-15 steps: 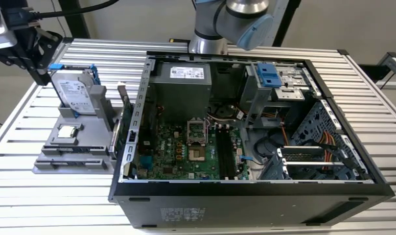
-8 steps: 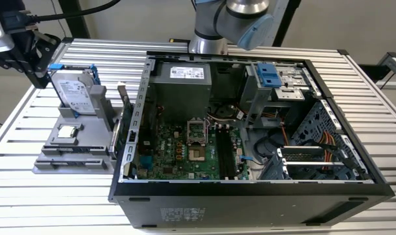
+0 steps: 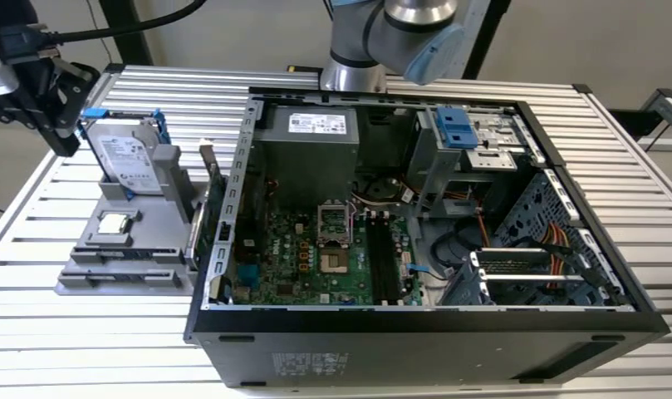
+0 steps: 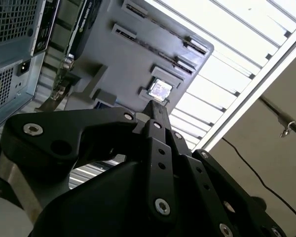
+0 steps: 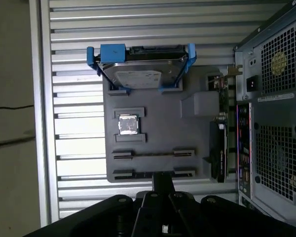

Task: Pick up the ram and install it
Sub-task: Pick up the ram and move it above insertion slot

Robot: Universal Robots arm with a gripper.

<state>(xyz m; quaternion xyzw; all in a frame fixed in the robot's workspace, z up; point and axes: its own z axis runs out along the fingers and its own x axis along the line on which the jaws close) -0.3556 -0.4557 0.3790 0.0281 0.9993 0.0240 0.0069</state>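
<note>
Standing on edge in the tray slot nearest the pincer, the ram (image 5: 147,174) reads as a thin dark strip. This identification is a judgement, as little of it is exposed. The pincer (image 5: 163,181) hangs over that slot with no contact visible; it is closed. Beyond the ram from the pincer, the tray (image 5: 158,133) carries a second slot, also holding a thin strip, then the CPU (image 5: 128,124), then the drive (image 5: 140,74). A card (image 5: 218,148) stands along the tray edge to one side of the pincer, with the case (image 5: 276,123) just past it. The tray rests on a slatted surface (image 5: 74,123).

Hazards: an off-centre approach would likely strike the slot's end holders or seize the strip askew, letting it tilt. Sideways drift risks contact with the card.

The exterior view supplies the open case interior and the board slots (image 3: 382,258), well apart from the pincer. The first wrist view supplies the tray in plan, including the ram's slot. The second wrist view supplies a low, oblique look past the pincer (image 4: 158,111) toward the CPU.
</note>
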